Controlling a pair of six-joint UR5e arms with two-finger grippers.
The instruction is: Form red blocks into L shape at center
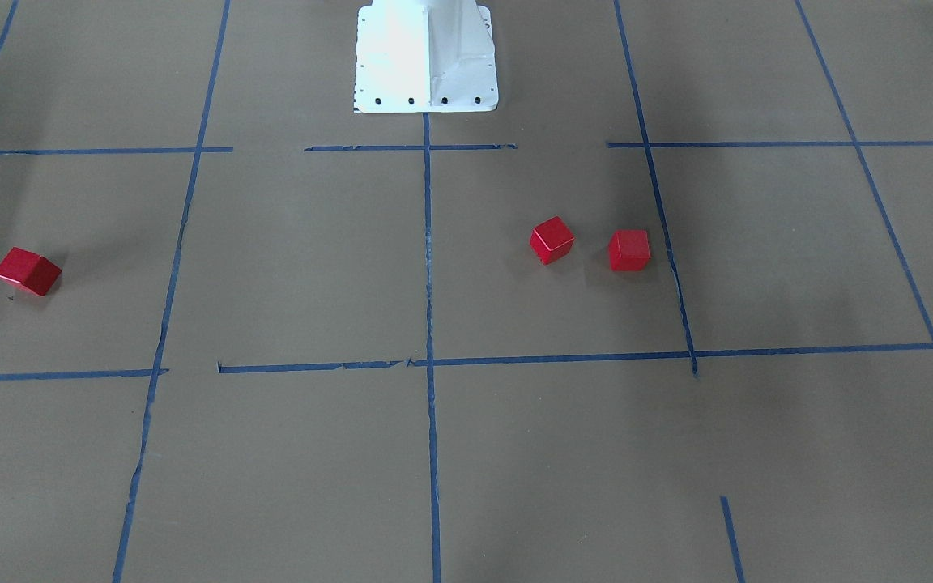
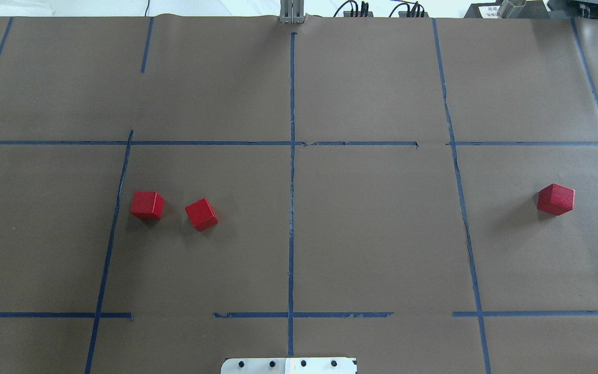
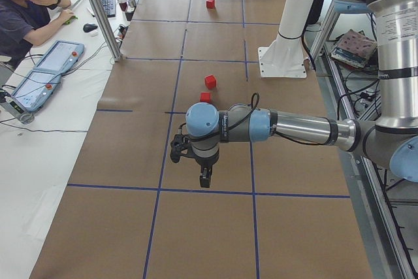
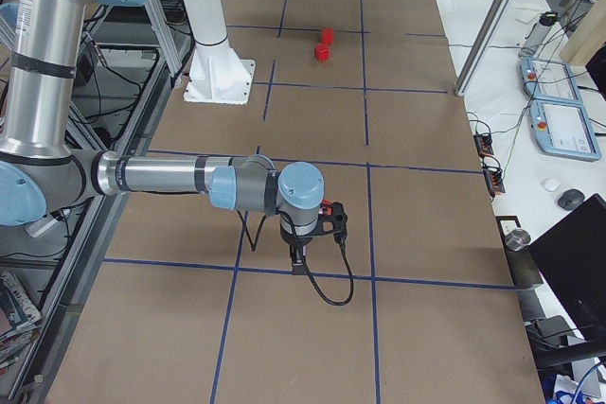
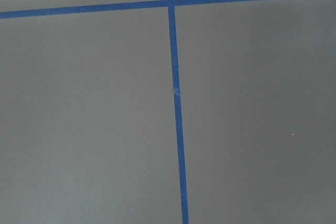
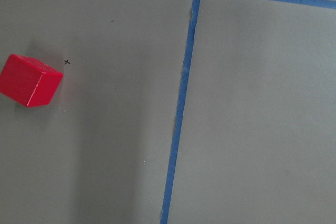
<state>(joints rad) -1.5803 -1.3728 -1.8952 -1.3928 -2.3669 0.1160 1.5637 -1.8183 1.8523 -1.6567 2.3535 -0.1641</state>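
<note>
Three red blocks lie on the brown paper. Two sit close together but apart in the robot's left half [image 2: 147, 204] [image 2: 201, 214], also seen in the front-facing view [image 1: 629, 250] [image 1: 551, 240]. The third [image 2: 555, 199] lies alone far out on the right, and shows in the right wrist view [image 6: 30, 80]. The left gripper [image 3: 204, 178] hangs above the table at its left end, short of the pair. The right gripper [image 4: 298, 257] hangs at the right end, beside the lone block [image 4: 326, 205]. I cannot tell whether either is open or shut.
The table is covered in brown paper with a grid of blue tape lines [image 2: 291, 208]. The robot's white base [image 1: 426, 57] stands at the middle of the near edge. An operator [image 3: 29, 4] sits at a side desk with a keyboard and control pendants.
</note>
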